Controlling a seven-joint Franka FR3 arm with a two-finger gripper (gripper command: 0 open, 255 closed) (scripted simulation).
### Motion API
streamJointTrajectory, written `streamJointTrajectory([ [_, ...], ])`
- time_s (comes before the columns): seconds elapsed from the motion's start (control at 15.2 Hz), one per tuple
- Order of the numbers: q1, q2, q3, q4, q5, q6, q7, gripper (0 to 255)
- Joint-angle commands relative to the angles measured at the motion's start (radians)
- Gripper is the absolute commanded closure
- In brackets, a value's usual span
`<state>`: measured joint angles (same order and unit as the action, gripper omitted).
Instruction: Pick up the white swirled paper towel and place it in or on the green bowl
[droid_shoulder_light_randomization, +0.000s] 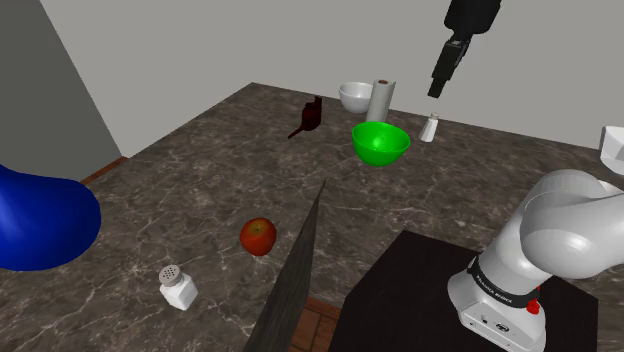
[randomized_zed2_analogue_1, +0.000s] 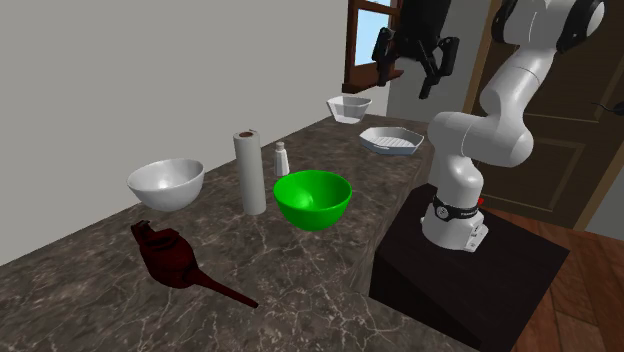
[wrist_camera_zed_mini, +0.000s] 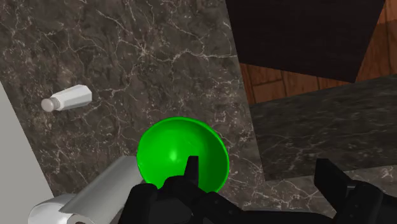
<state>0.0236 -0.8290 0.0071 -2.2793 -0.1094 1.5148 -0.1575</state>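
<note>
The paper towel (droid_shoulder_light_randomization: 380, 99) is a pale grey-white roll with a brown core, standing upright on the dark marble counter (droid_shoulder_light_randomization: 200, 190). The green bowl (droid_shoulder_light_randomization: 380, 143) sits just in front of it, a small gap apart. In the second exterior view the roll (randomized_zed2_analogue_1: 250, 172) stands to the left of the bowl (randomized_zed2_analogue_1: 313, 199). My gripper (droid_shoulder_light_randomization: 437, 90) hangs high in the air, above and to the shoulder view's right of both. It is open (randomized_zed2_analogue_1: 410, 70) and holds nothing. The wrist view looks down on the bowl (wrist_camera_zed_mini: 181, 156) and the roll (wrist_camera_zed_mini: 95, 197) beyond the gripper (wrist_camera_zed_mini: 261, 175).
A white shaker (droid_shoulder_light_randomization: 429, 128) stands beside the green bowl, almost under the gripper. A white bowl (droid_shoulder_light_randomization: 355, 96) and a dark red ladle-like utensil (droid_shoulder_light_randomization: 310, 116) sit near the roll. An apple (droid_shoulder_light_randomization: 258, 237), another shaker (droid_shoulder_light_randomization: 177, 286) and a blue object (droid_shoulder_light_randomization: 40, 220) lie nearer. Two white dishes (randomized_zed2_analogue_1: 389, 140) sit behind.
</note>
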Motion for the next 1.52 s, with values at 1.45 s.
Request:
streamJointTrajectory([
  [1.45, -0.029, 0.727, -0.348, 0.411, 0.039, 0.321, -0.445, 0],
])
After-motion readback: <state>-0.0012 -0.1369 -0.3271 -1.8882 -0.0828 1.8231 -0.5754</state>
